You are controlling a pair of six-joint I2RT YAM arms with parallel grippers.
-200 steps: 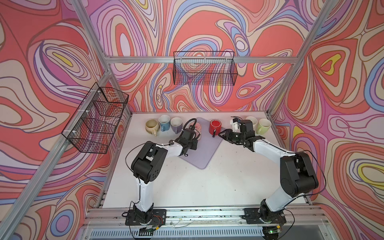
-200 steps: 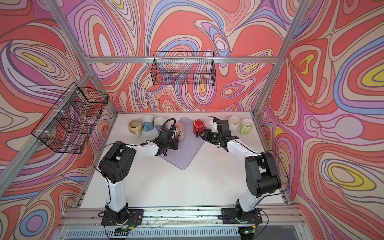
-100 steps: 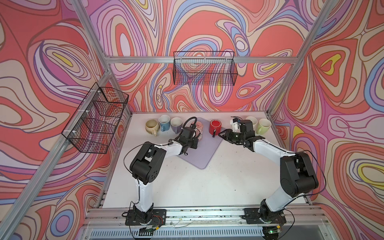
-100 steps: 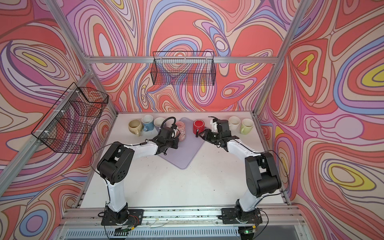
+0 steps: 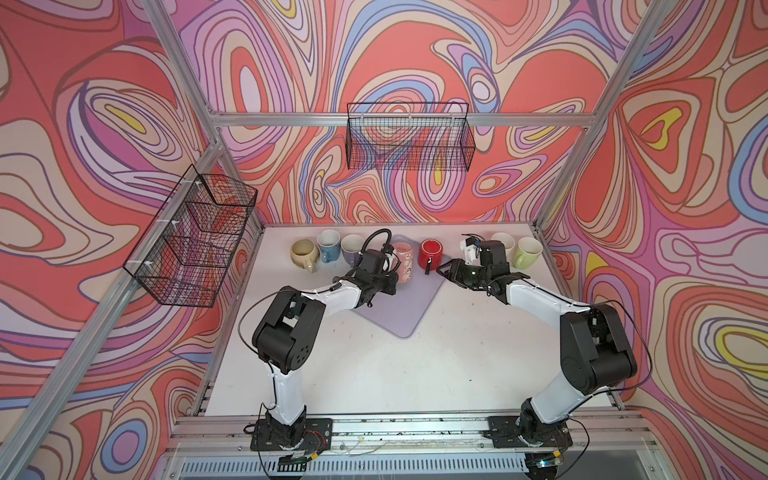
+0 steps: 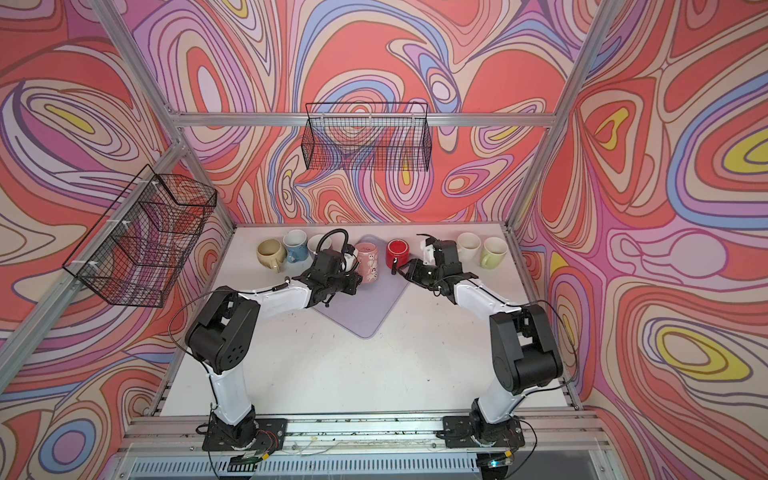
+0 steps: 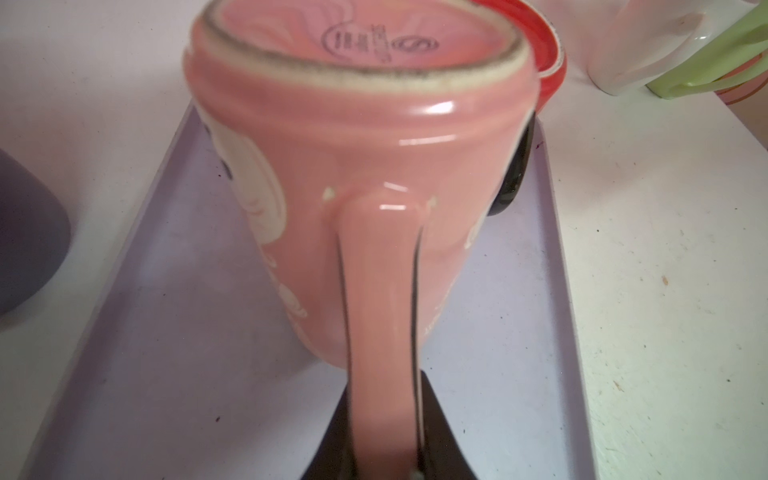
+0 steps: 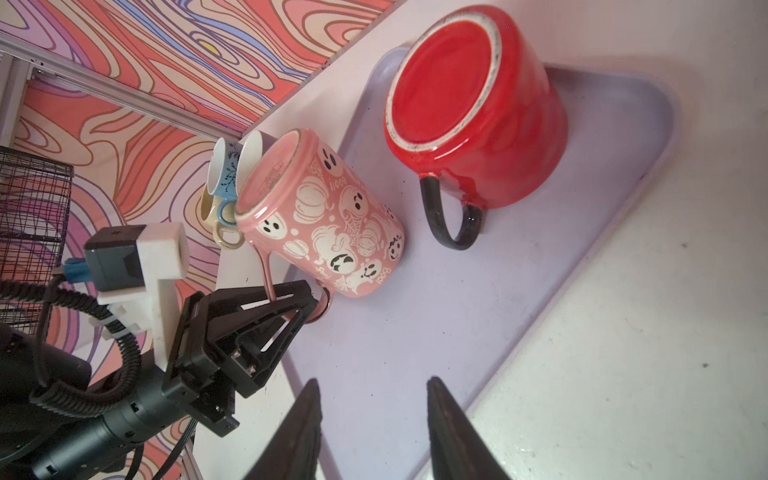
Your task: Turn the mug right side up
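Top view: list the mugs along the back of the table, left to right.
Beige mug → blue mug → lilac mug → pink mug → red mug → white mug → green mug.

A robotics lab test cell: silver aluminium frame beams (image 5: 270, 119) carry walls printed with red-and-purple swirls (image 5: 415, 50). Two black-and-white robot arms (image 5: 286, 332) are bolted to a metal rail (image 5: 415, 428) fronting the white desk (image 5: 415, 374).

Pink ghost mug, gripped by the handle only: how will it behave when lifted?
Glazed ceramic, likely rigid and fairly heavy. The pink mug is pinched only at its glossy handle by the left gripper, so it may pivot or slip. The red mug sits close; a swing could chip either.
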